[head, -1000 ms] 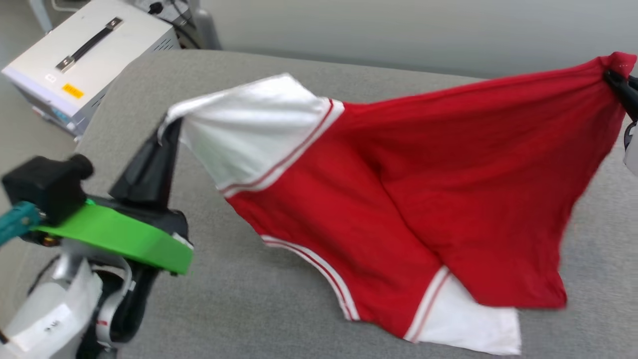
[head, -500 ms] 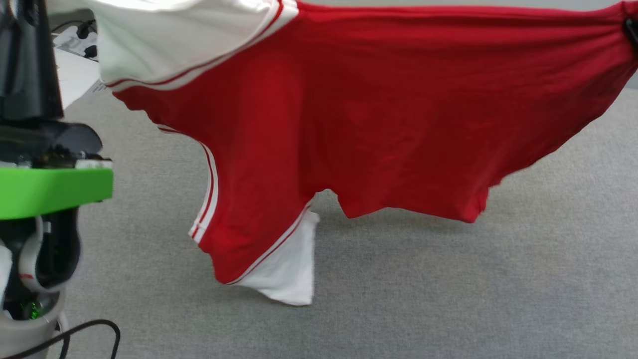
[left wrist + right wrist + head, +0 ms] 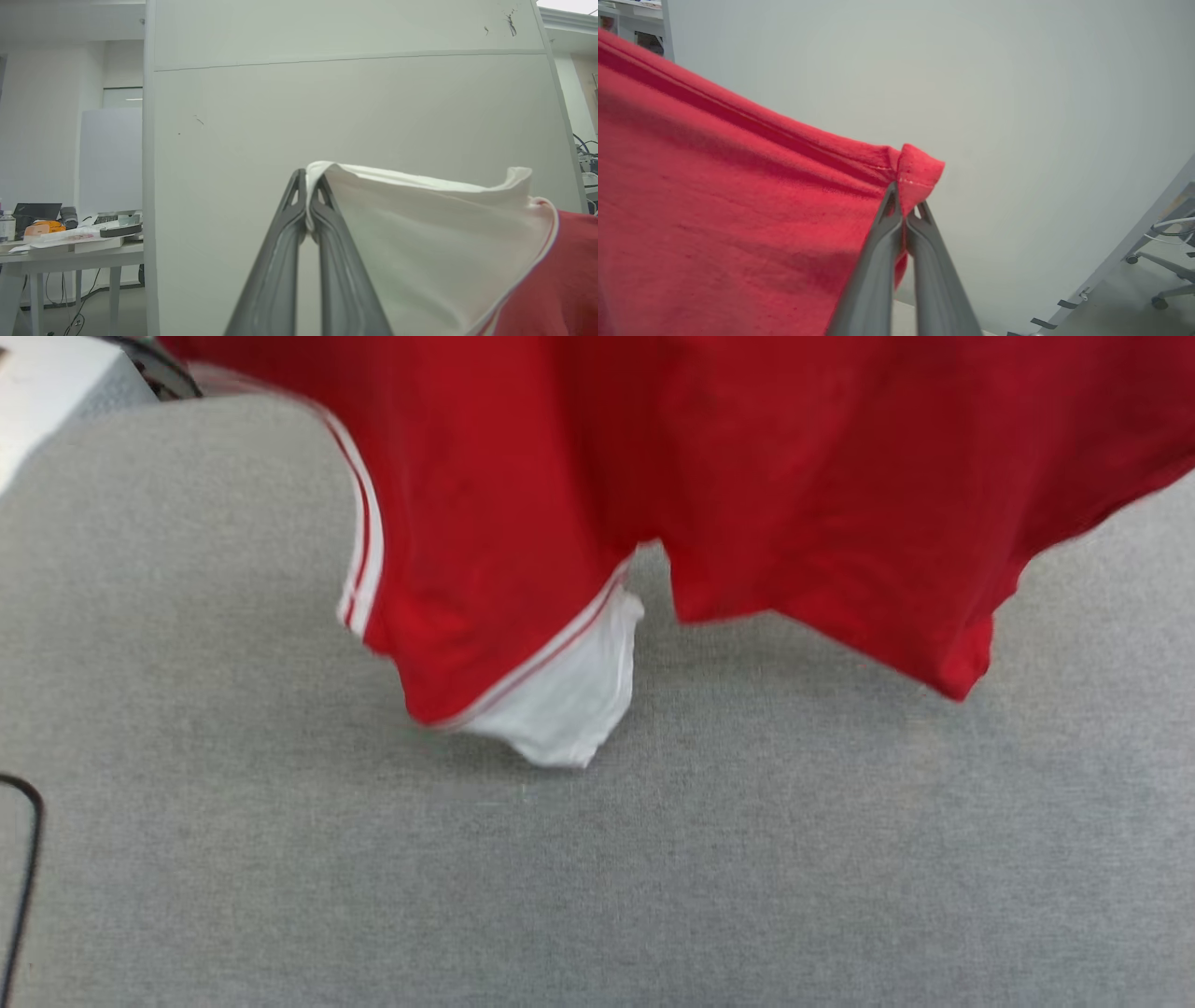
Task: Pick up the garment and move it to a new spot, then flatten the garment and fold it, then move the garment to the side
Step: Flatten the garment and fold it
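The garment (image 3: 728, 476), a red jersey with white sleeves and striped trim, hangs lifted above the grey table (image 3: 597, 877). Its lower white sleeve (image 3: 569, 700) dangles lowest, just over the cloth surface. In the left wrist view my left gripper (image 3: 308, 186) is shut on the edge of the other white sleeve (image 3: 420, 224), held up in front of a pale partition. My right gripper (image 3: 903, 203) is shut on a red hem corner (image 3: 917, 175) of the garment (image 3: 714, 210), which stretches away to the left of its fingers.
A pale partition wall (image 3: 350, 107) stands behind the table. A black cable (image 3: 28, 859) curves along the table's left edge, and a white box corner (image 3: 37, 373) shows at the top left. A desk with clutter (image 3: 70, 233) stands far left of the partition.
The garment has risen off the table, stretched between both grippers. The head view has tilted down, so both grippers have left it.
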`<state>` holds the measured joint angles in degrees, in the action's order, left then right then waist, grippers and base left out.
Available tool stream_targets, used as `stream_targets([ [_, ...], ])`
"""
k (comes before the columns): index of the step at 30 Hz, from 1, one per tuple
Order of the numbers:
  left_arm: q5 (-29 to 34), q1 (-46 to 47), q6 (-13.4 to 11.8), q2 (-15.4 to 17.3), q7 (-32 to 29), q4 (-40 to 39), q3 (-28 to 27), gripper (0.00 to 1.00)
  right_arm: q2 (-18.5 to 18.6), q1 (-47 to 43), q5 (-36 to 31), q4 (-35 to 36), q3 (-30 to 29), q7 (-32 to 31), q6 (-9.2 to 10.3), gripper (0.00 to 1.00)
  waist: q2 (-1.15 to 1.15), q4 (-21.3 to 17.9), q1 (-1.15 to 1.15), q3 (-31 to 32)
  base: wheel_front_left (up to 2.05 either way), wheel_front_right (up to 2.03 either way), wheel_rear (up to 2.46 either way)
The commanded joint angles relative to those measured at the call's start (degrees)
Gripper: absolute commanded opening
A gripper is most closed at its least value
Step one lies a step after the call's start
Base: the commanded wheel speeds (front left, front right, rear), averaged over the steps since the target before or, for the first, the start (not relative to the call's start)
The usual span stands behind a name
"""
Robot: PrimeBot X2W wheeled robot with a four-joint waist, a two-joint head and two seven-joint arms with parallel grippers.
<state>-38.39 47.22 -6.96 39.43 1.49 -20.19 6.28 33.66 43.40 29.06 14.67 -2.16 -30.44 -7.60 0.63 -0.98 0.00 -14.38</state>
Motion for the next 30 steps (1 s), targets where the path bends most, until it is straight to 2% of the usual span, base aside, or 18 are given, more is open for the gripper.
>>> stream_targets([
  [1, -0.3, 4.0, 0.6, 0.8, 0.0, 1.6, -0.7, 0.0, 1.0, 2.5, -1.1, -1.7, 0.0, 0.8, 0.11, 0.0, -0.63, -1.0, 0.0, -7.0, 0.0, 0.0, 0.0],
  [7, 1.4, 19.5, 5.5, 3.1, -1.2, 10.5, 1.6, 0.0, 1.7, 14.7, -3.6, -9.5, 1.4, 3.5, 0.11, 0.0, -0.63, -1.3, 0.0, -15.8, 0.0, 0.0, 0.0],
  [14, 5.3, 38.6, 9.3, 2.3, -1.5, 25.6, 5.6, 0.0, 0.6, 29.2, -8.4, -21.6, 5.1, 7.9, 0.11, 0.0, -0.63, -1.8, 0.0, -22.8, 0.0, 0.0, 0.0],
  [18, 8.9, 51.1, 10.9, 0.6, 1.4, 39.3, 8.0, 0.0, -2.7, 39.9, -13.6, -32.1, 5.0, 12.6, 0.11, 0.0, -0.63, -2.6, 0.0, -25.7, 0.0, 0.0, 0.0],
  [22, 10.3, 58.8, 11.5, -2.2, 6.9, 47.6, 8.8, 0.0, -4.5, 46.9, -18.2, -39.4, 4.2, 17.0, 0.11, 0.0, -0.63, -2.0, 0.0, -26.9, 0.0, 0.0, 0.0],
  [26, 11.2, 63.3, 12.2, -5.3, 11.4, 53.7, 9.8, 0.0, -6.2, 51.2, -23.4, -45.2, 2.4, 21.9, 0.11, 0.0, -0.63, -1.2, 0.0, -28.6, 0.0, 0.0, 0.0],
  [30, 11.2, 62.0, 13.0, -8.1, 13.2, 57.5, 10.4, 0.0, -7.8, 51.8, -25.7, -49.6, 2.6, 25.5, 0.11, 0.0, -0.63, -0.3, 0.0, -29.8, 0.0, 0.0, 0.0],
])
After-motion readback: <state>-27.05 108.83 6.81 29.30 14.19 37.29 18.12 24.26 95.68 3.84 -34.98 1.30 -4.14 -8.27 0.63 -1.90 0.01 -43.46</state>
